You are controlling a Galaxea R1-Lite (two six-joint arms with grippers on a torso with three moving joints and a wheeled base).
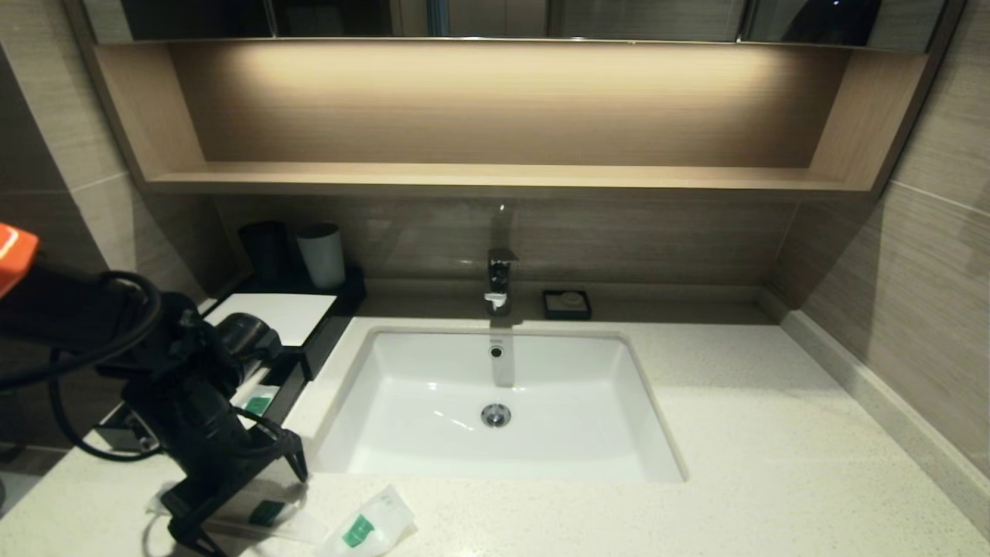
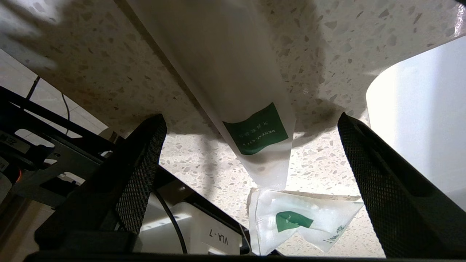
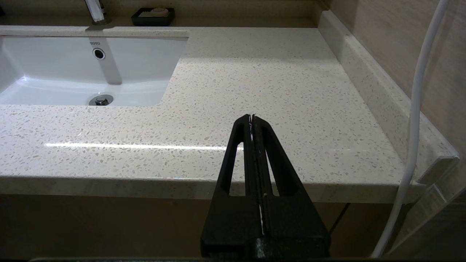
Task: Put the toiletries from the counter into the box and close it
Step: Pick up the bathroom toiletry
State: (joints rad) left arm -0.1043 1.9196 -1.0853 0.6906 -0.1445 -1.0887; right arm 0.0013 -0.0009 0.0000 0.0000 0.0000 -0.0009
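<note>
Left gripper (image 2: pixel 251 134) poised, fingers spread wide, over a long slim frosted-white plastic sachet with a green label (image 2: pixel 233 91) on the speckled cream stone counter (image 1: pixel 773 464).

Judged mid-task: the pick-up appears next, calling for a descent and a close across the sachet's width. A short wide sachet (image 1: pixel 370 526) lies just beside; another shows in the open drawer of the black box with white top panel (image 1: pixel 280 316). Right gripper (image 3: pixel 252 120) is parked pinched together before the counter's edge. Beyond: white sink (image 1: pixel 495 402), faucet (image 1: pixel 499 278), wooden shelf (image 1: pixel 495 178).

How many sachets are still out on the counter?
2: a long frosted-white plastic sachet under the open left pincer, and a short wide one beside it. A third green label shows in the black box's drawer.
</note>
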